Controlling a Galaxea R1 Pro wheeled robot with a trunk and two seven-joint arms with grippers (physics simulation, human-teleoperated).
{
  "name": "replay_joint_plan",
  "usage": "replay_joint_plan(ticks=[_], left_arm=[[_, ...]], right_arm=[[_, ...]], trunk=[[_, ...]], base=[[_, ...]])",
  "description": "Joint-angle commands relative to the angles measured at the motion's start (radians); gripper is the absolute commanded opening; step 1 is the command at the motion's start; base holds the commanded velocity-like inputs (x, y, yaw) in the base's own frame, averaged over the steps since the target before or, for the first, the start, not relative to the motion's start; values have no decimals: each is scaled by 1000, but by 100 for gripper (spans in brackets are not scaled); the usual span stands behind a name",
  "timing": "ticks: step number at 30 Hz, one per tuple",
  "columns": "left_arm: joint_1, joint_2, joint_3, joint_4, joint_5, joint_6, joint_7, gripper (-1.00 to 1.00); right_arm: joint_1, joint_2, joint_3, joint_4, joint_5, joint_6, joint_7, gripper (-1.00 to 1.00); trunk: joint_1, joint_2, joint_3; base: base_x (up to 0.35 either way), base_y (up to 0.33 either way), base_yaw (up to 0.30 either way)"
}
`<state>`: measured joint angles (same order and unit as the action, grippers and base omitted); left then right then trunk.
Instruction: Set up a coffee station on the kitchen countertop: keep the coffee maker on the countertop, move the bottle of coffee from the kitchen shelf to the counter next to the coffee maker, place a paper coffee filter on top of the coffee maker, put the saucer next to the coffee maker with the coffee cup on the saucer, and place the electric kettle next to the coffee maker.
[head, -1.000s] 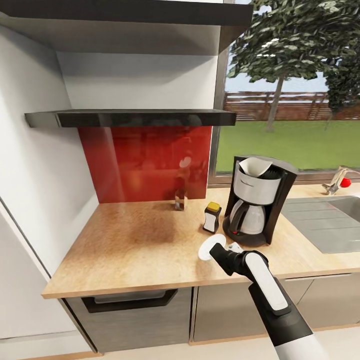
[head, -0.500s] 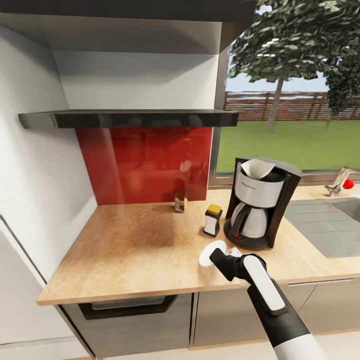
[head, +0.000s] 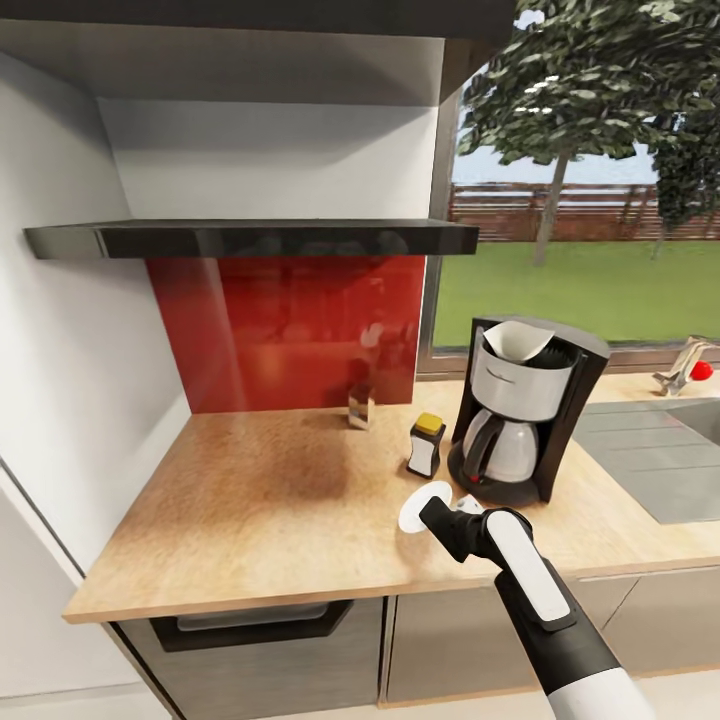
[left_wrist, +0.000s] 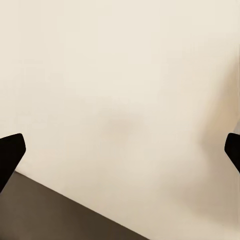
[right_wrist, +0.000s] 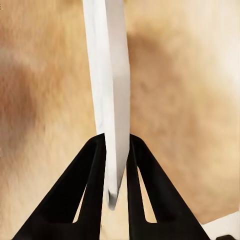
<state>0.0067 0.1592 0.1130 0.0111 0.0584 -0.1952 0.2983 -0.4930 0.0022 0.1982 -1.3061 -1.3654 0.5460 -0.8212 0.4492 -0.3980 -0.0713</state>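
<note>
Saucer (head: 424, 503) is held edge-on by the right claw (head: 437, 516), low over the front of the worktop (head: 250, 500) and at about 7 o'clock from the coffee maker (head: 522, 410). In the right wrist view the thin white rim of the saucer (right_wrist: 111, 100) is seen clamped between the two black fingers (right_wrist: 85, 200) of the right claw (right_wrist: 116, 165), with the beige wood grain of the worktop (right_wrist: 45, 100) behind it. A small white object, partly hidden by the claw, is seen on the worktop just at 3 o'clock from the saucer; what it is cannot be told.

The coffee maker is seen standing on the worktop near the window (head: 590, 200), with the paper coffee filter (head: 515, 340) seated in its top. The bottle of coffee (head: 425, 445) is set just beside it, at 9 o'clock from its base. A small glass object (head: 360, 405) is seen at the foot of the red backsplash (head: 290, 330), at about 10 o'clock from the bottle. The steel sink (head: 660, 460) lies at 3 o'clock from the coffee maker.

In the left wrist view the dark finger tips (left_wrist: 11, 152) of the left claw (left_wrist: 120, 150) are seen at opposite edges, spread wide apart, against a pale blank surface.
</note>
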Motion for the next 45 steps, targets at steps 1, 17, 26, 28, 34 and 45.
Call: replay_joint_plan(ticks=[1, 17, 26, 28, 34, 45], left_arm=[[-1, -1, 5, 1, 6, -7, -1, 100], [-1, -1, 5, 1, 6, -7, -1, 100], [-1, 0, 5, 1, 7, -8, 0, 100], [-1, 0, 5, 1, 6, -8, 1, 100], [-1, 0, 5, 1, 6, -7, 1, 100], [-1, 0, 5, 1, 6, -9, 1, 100]], right_arm=[[-1, 0, 0, -1, -9, -1, -1, -100], [-1, 0, 0, 25, -9, -1, -1, 100], [-1, 0, 0, 25, -9, -1, -1, 100], [-1, 0, 0, 25, -9, -1, -1, 100], [-1, 0, 0, 25, -9, -1, -1, 100], [-1, 1, -5, -24, -9, -1, -2, 100]], trunk=[[1, -2, -2], [1, -2, -2], [1, -2, -2], [1, -2, -2], [1, -2, -2], [1, -2, -2]], base=[[117, -37, 0], [11, -3, 0], [0, 0, 0], [0, 0, 0], [0, -34, 0], [-84, -243, 0]])
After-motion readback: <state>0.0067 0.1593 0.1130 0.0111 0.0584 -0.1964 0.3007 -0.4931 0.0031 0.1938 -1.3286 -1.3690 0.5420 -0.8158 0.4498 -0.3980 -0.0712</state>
